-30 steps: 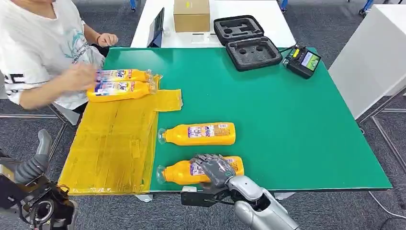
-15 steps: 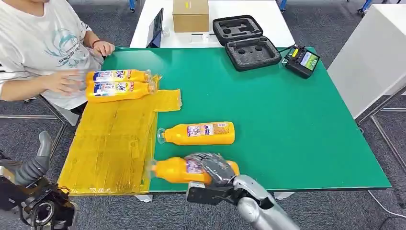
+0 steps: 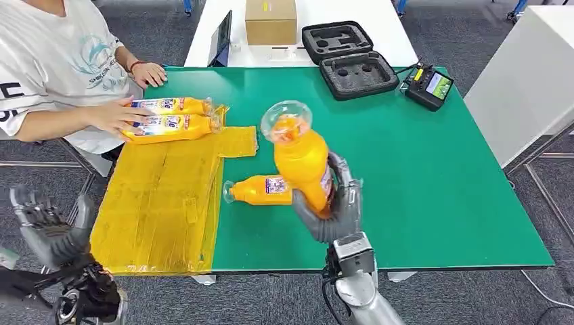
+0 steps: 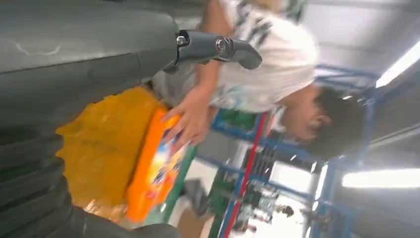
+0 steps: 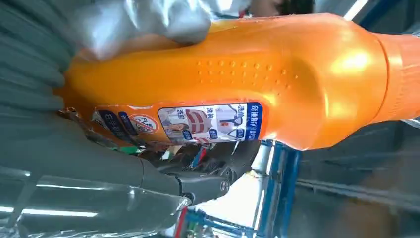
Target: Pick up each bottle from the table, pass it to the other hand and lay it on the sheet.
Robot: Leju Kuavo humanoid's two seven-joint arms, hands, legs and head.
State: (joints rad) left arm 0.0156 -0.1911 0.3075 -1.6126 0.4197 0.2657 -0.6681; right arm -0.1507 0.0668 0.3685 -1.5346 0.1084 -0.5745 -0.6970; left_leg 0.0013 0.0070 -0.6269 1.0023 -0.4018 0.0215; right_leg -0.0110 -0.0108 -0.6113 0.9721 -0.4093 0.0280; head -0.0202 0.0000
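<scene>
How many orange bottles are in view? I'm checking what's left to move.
4. One bottle is raised in the right hand; one lies on the green table; two, and, lie on the yellow sheet under a person's hand.

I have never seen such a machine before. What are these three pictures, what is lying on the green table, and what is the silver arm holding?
This is a humanoid robot with two arms, each ending in a many-fingered hand. The wide picture comes from a camera high on its body, looking down at the green table. The other two come from cameras at its wrists, so they look turned.

The right hand holds an orange bottle lifted above the table; the right wrist view shows that bottle close up. The left hand is raised beside the table, holding nothing.

On the table lies one more orange bottle. Two bottles lie at the far end of the yellow sheet, where a person's hand touches them.
</scene>
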